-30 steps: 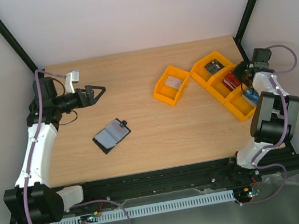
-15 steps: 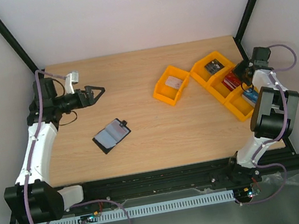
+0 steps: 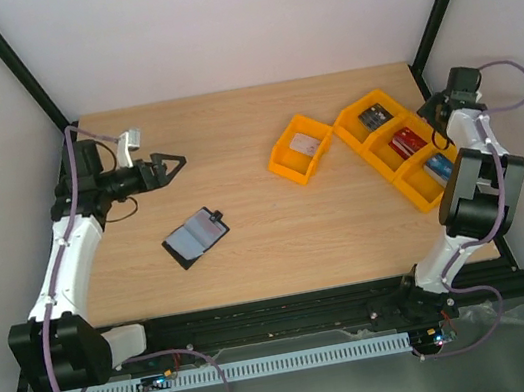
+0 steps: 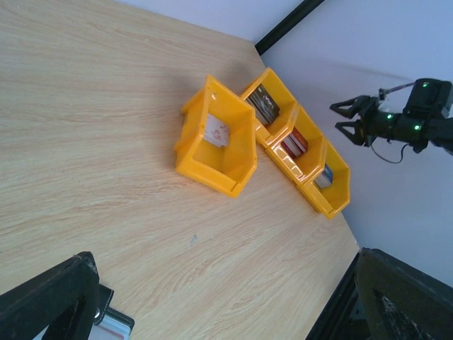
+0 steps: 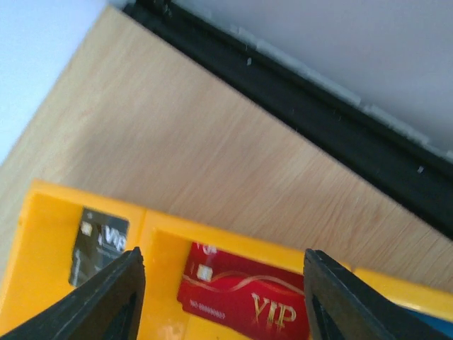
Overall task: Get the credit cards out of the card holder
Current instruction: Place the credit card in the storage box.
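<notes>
The black card holder (image 3: 195, 236) lies open on the table at left centre, its pale pockets facing up; only its corner (image 4: 113, 322) shows in the left wrist view. A red credit card (image 5: 248, 297) with gold VIP print lies in the middle compartment of the orange three-part tray (image 3: 369, 159). A black card (image 3: 376, 116) and a blue one (image 3: 437, 168) lie in the compartments either side. My right gripper (image 5: 223, 258) hangs open above the red card, with nothing between its fingers. My left gripper (image 3: 173, 161) is open and empty, well behind the card holder.
A single orange bin (image 3: 287, 166) with a pale card (image 3: 304, 143) in it stands just left of the three-part tray. Black frame posts run along the table's right edge (image 5: 333, 134), close behind my right gripper (image 4: 352, 120).
My right gripper has opened and drawn back towards the right edge, off the tray. The red card now lies uncovered in the middle compartment. The left arm has barely moved.
</notes>
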Motion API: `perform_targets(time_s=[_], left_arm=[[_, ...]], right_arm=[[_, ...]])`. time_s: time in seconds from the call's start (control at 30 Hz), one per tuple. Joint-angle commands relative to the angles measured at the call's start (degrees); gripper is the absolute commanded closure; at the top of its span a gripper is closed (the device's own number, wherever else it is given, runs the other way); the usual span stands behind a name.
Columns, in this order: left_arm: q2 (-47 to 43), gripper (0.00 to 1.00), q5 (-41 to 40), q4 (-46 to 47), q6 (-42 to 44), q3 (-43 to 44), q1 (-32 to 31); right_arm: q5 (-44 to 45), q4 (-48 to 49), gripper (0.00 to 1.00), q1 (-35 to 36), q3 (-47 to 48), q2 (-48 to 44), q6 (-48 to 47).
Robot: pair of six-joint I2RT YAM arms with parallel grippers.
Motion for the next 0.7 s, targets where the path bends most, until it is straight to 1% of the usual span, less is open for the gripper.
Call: perform_targets(time_s=[0.0, 0.1, 0.17, 0.23, 0.3, 0.37, 0.43, 0.47, 0.53, 0.6, 0.67], left_arm=[[-0.19, 0.01, 1.27, 3.17, -3.34, -2.84, 0.38], [-0.21, 0.01, -0.53, 5.80, -6.96, -5.49, 0.50], [-0.13, 0.01, -4.02, 8.00, -11.11, -8.09, 1.16], [-0.04, 0.01, -8.61, 10.02, -17.27, -12.76, 2.17], [0.09, 0.01, -13.97, 10.79, -21.29, -17.18, 2.89], [0.37, 0.01, -18.58, 10.39, -23.61, -20.68, 3.07], [0.74, 0.01, -21.17, 10.32, -25.79, -23.48, 3.07], [0.88, 0.01, -21.90, 10.42, -26.75, -24.61, 3.07], [0.89, 0.01, -23.12, 10.40, -27.75, -26.17, 3.07], [0.64, 0.01, -24.11, 10.35, -27.93, -27.52, 2.95], [0.54, 0.01, -25.12, 10.40, -28.31, -28.98, 2.38]], right_arm=[[7.14, -5.05, 0.39, -0.32, 6.58, -0.45, -3.14], [6.76, -6.97, 0.39, 0.46, 9.12, -1.31, -3.55], [6.28, -6.96, 0.39, 3.97, 8.86, -3.66, -4.67], [8.27, -7.74, 0.39, 11.11, 8.03, -6.17, -7.15], [9.87, -8.60, 0.39, 19.87, 6.69, -8.03, -8.49], [8.78, -7.72, 0.39, 29.64, 4.05, -9.58, -8.64], [5.63, -5.56, 0.39, 39.55, 1.24, -9.32, -8.13], [2.10, -4.33, 0.39, 44.45, 0.44, -8.52, -7.77], [-2.10, -2.30, 0.40, 52.57, -0.03, -5.24, -5.41], [-5.67, -1.48, 0.40, 58.88, 1.27, -0.57, -2.60], [-8.22, -2.62, 0.44, 64.22, 4.05, 4.81, -0.35]])
